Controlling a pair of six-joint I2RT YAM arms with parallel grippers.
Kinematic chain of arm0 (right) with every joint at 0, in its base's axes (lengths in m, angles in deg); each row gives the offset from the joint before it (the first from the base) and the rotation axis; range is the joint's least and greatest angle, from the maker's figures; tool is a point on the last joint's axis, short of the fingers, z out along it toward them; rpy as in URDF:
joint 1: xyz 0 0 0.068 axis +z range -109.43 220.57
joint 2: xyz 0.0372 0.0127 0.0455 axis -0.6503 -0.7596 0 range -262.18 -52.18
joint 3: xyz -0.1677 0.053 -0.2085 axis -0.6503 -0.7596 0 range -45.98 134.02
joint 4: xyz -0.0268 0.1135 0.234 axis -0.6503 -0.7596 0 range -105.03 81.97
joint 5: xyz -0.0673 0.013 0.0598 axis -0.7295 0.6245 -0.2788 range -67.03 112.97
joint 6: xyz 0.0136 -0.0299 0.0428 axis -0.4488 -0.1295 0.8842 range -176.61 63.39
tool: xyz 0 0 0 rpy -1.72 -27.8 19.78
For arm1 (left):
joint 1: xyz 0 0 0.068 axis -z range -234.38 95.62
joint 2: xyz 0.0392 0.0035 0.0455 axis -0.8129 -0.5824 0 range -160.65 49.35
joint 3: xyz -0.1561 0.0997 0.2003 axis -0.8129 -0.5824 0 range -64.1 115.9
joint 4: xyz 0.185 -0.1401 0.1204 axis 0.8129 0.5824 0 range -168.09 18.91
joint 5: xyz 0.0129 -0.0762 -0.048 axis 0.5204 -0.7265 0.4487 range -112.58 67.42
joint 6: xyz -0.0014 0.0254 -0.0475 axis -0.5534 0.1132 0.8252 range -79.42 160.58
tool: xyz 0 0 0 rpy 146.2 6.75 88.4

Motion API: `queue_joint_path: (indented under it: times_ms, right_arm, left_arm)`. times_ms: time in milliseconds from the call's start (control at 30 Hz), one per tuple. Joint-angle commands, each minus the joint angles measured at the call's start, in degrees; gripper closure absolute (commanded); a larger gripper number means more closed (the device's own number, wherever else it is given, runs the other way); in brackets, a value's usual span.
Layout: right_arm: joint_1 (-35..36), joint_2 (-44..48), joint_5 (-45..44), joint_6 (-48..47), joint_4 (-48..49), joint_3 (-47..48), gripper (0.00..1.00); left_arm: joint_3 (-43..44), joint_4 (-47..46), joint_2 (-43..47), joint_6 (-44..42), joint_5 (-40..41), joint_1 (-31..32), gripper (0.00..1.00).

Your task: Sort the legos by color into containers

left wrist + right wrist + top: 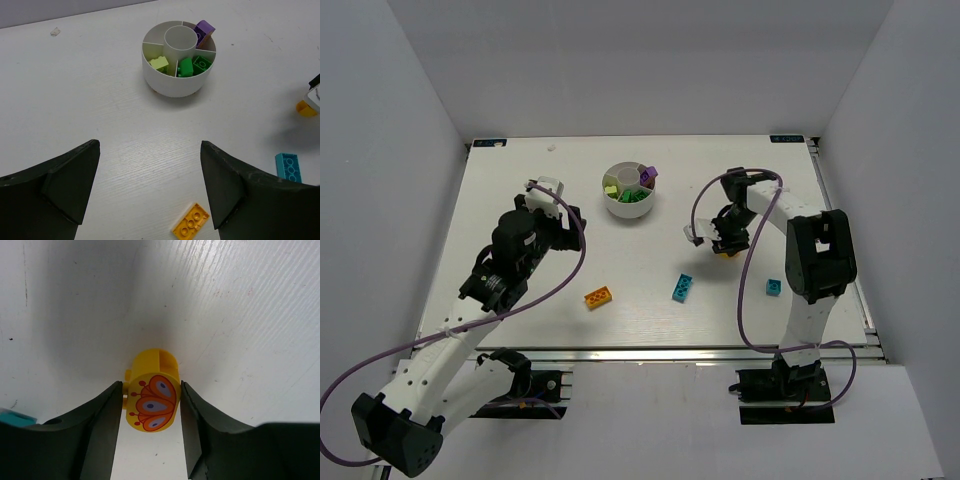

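The round white bowl point(630, 205) with wedge compartments stands at the table's far middle; it also shows in the left wrist view point(175, 85). It holds a purple brick point(204, 31), green bricks point(194, 66) and a lime brick point(159, 63). My right gripper point(151, 402) is shut on the round yellow piece point(152, 395) with a red-orange print, right of the bowl in the top view point(727, 243). My left gripper point(150, 192) is open and empty above the table. An orange-yellow flat brick point(598, 297) lies near it point(191, 226). A cyan brick point(682, 287) and a small blue brick point(774, 287) lie near the front.
The purple cables of both arms loop over the table. The table's front edge runs just below the loose bricks. White walls enclose the left, right and back sides.
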Motion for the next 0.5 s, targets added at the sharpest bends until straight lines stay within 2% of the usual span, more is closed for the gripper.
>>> queue_joint_path:
  times_ms: [0,133,167,267,300,367,400,467]
  right_arm:
    - [0.23,-0.11,-1.04,1.28,-1.31,0.83,0.73]
    - [0.49,0.24,0.09,4.52,-1.84,2.66,0.82]
    - [0.58,0.15,1.23,9.06,-1.75,3.98,0.83]
    - [0.93,0.06,10.80,17.25,-2.01,12.50,0.88]
    - [1.11,0.24,16.13,23.80,-0.19,14.35,0.93]
    - [1.54,0.85,21.43,30.34,2.89,18.58,0.96]
    - [1.72,1.20,26.07,37.94,8.21,19.28,0.97]
    - [2.42,2.52,29.97,47.54,16.57,18.42,0.97]
  left_arm:
    - [0.52,-0.71,0.24,-0.56,-0.10,0.27,0.09]
    - [0.44,-0.88,-0.20,-0.65,-0.45,0.27,0.09]
    - [0.43,-0.88,-0.12,-0.74,-0.54,0.27,0.09]
    - [0.26,-0.88,-0.73,-0.65,-0.80,0.27,0.09]
    - [0.26,-0.97,-0.91,-0.56,-1.06,0.27,0.09]
    - [0.08,-1.14,-1.52,-0.39,-1.50,0.27,0.09]
    - [0.00,-1.23,-1.96,-0.47,-1.68,0.27,0.09]
    - [-0.09,-1.23,-3.10,-0.47,-1.85,0.27,0.09]
